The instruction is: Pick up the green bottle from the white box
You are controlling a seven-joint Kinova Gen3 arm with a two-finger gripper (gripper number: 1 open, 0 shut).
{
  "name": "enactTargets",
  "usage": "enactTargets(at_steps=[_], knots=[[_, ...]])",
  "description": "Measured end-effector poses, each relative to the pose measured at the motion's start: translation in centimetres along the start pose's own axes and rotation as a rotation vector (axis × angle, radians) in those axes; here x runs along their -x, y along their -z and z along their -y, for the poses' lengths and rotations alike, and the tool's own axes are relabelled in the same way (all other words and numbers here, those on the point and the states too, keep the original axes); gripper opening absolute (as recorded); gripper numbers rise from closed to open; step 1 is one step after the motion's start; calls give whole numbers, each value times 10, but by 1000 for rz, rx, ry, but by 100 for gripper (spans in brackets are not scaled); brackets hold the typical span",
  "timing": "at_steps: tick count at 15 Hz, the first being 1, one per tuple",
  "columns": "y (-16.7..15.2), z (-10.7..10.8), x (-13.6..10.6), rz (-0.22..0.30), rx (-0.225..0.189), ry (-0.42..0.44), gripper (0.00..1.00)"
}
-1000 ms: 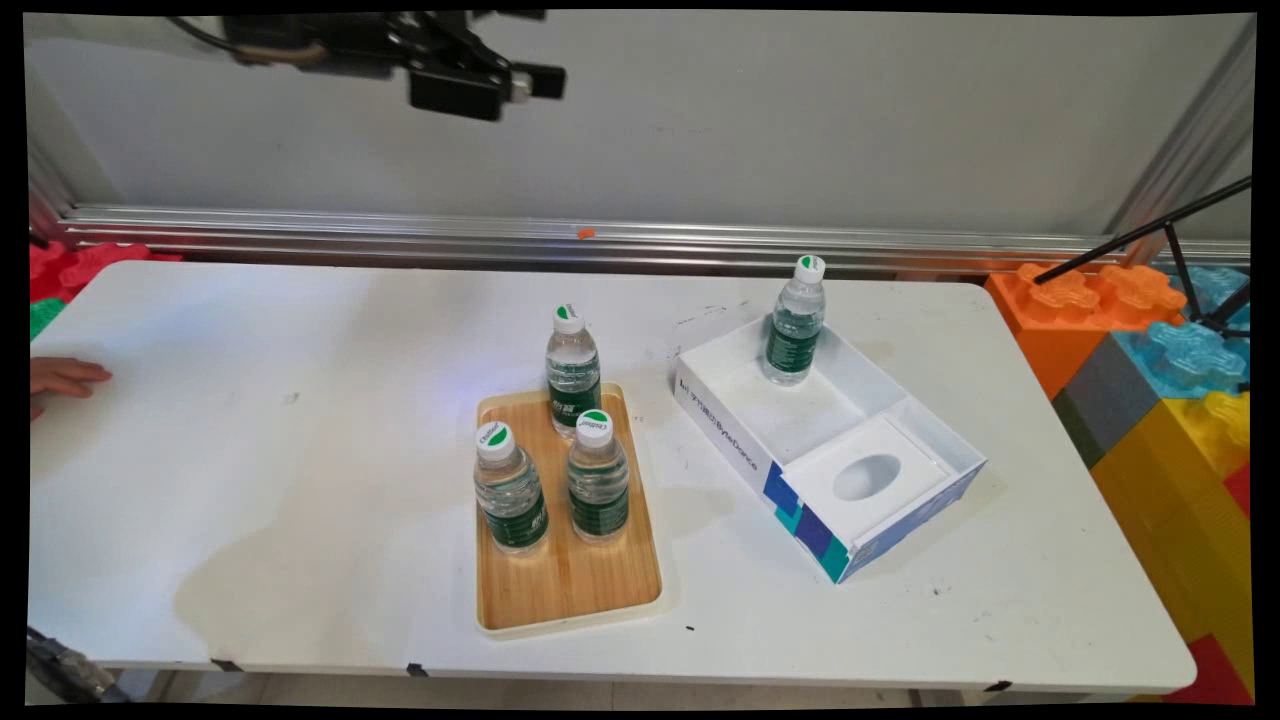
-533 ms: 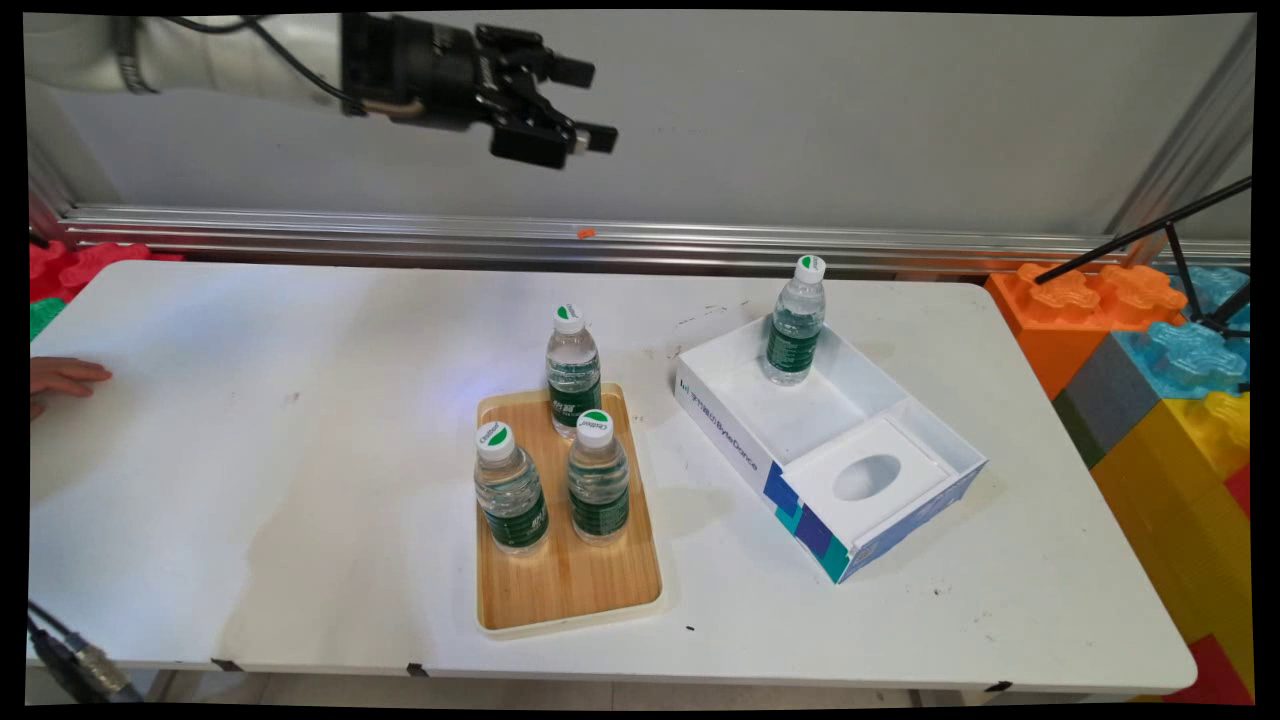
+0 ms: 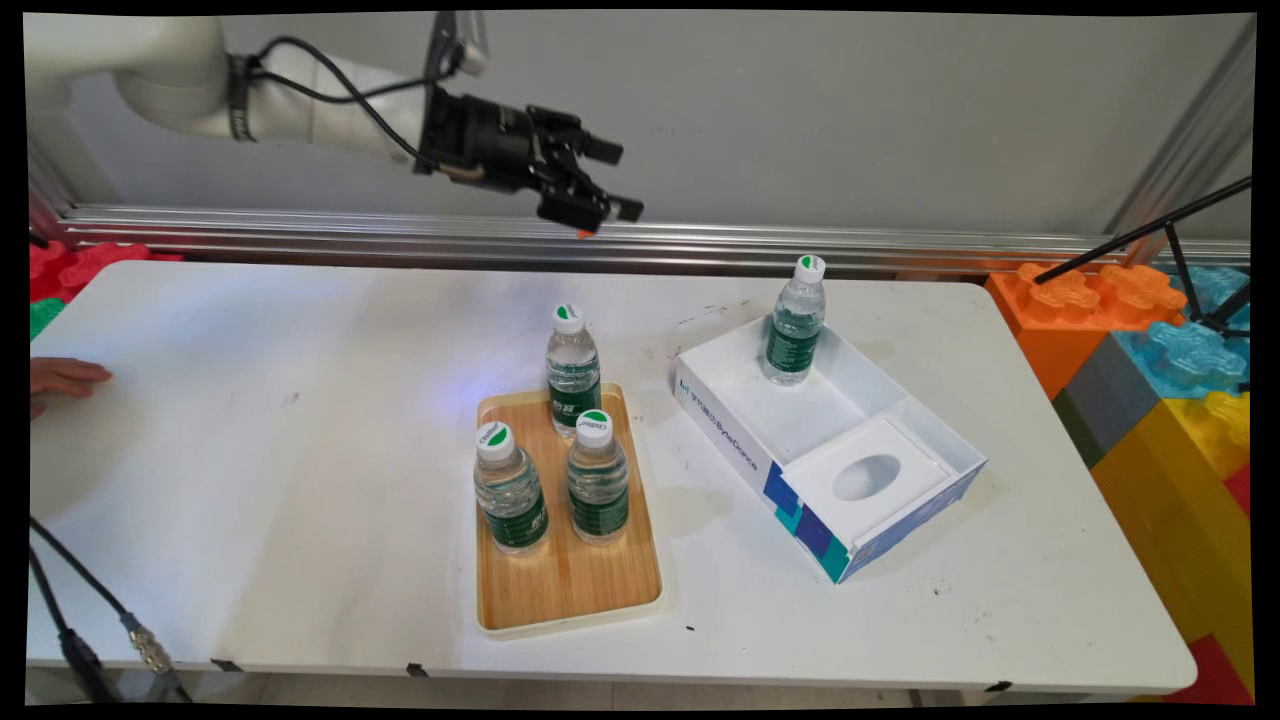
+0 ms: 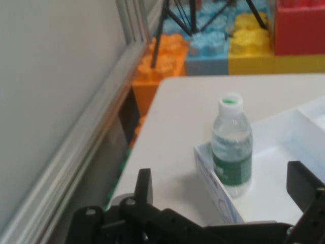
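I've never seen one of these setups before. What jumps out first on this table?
Three clear plastic water bottles with green labels stand on a wooden tray at the table's middle. A fourth bottle stands in the far corner of an open white cardboard box to the tray's right. The robot's black gripper hangs open and empty, high above the table's far edge.
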Motion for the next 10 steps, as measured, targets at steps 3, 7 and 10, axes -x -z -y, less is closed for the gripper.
enactTargets(at_steps=[3,7,10], knots=[[-19,-1,13,32,60,4,100],[-39,-2,19,45,129,2,100],[-52,-3,19,39,195,-19,100]])
